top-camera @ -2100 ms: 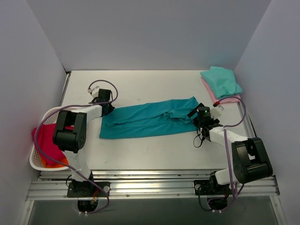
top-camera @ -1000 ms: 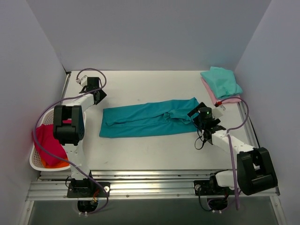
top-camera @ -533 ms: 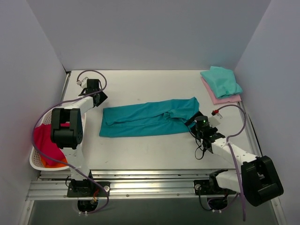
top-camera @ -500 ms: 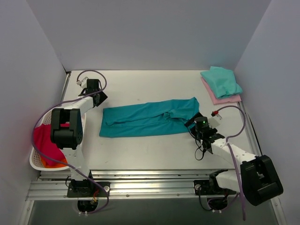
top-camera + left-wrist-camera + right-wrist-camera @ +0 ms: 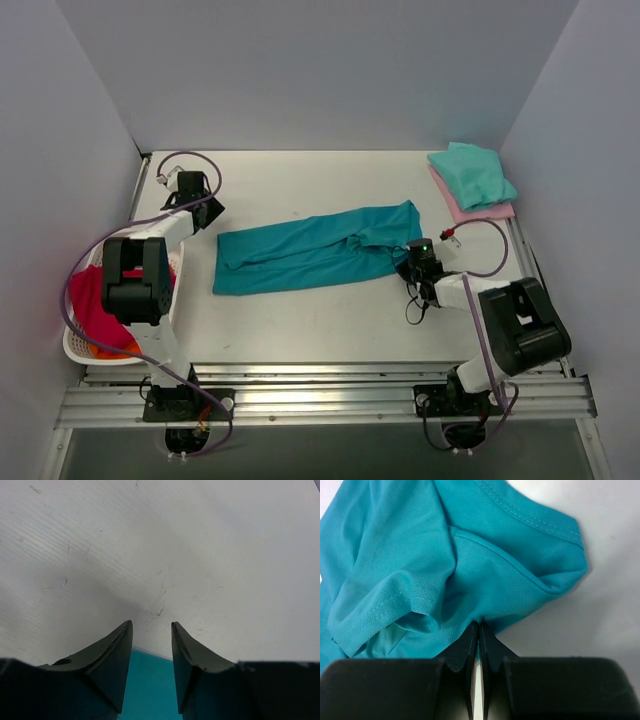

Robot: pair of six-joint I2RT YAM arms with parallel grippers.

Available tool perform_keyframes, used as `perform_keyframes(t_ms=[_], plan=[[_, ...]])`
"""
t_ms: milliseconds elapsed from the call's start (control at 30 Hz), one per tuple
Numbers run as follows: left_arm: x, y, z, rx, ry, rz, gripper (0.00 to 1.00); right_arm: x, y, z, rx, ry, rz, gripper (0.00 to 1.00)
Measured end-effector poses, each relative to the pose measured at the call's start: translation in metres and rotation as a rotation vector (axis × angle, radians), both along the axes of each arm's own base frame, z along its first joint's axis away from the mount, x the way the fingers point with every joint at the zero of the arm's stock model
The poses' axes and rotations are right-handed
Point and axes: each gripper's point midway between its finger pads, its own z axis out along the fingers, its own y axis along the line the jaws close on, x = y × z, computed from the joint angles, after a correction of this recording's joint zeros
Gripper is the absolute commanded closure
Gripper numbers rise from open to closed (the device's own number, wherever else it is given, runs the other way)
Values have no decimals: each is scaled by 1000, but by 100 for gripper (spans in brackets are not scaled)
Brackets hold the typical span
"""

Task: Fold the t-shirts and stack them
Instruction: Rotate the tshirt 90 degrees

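Observation:
The teal-blue t-shirt (image 5: 310,250) lies across the middle of the table as a long folded strip. My right gripper (image 5: 407,258) is at the strip's near right corner. In the right wrist view this gripper (image 5: 479,624) is shut, pinching a fold of the bunched teal cloth (image 5: 420,545). My left gripper (image 5: 207,207) hovers at the far left, just beyond the strip's left end. It stands open (image 5: 151,624) with nothing between its fingers, and a teal edge (image 5: 150,685) shows below them. The folded mint-green t-shirt (image 5: 472,172) rests on the pale pink one (image 5: 484,211) at the far right corner.
A white lattice basket (image 5: 72,345) holding red cloth (image 5: 98,305) sits off the table's left edge beside the left arm. Grey walls close in the left, back and right sides. A metal rail (image 5: 320,385) runs along the near edge.
My right gripper has slid in to the teal shirt's near right corner and gone from open to shut on the cloth. The left gripper has lifted and moved back and left, away from the shirt's left end.

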Motion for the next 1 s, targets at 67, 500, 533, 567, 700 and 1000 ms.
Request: perform_keyframes(t_ms=[67,500,533,567,700,1000], plan=[[-3,2,1,-3,-1,2,54,16,1,0,10,-10,-8,100],[-5,6,10,-25,-27,-3,55,210,37,9,13,-125,-2,100],[-4,6,11,-28,-30,-2,55,226,42,11,18,-149,11,100],[-4,7,10,-30,-32,-1,55,244,48,11,24,-170,26,99],[-6,9,8,-37,-28,2,55,295,78,21,98,-304,128,17],[-7,19,11,-49,-43,19,55,279,80,95,3,-414,231,0]])
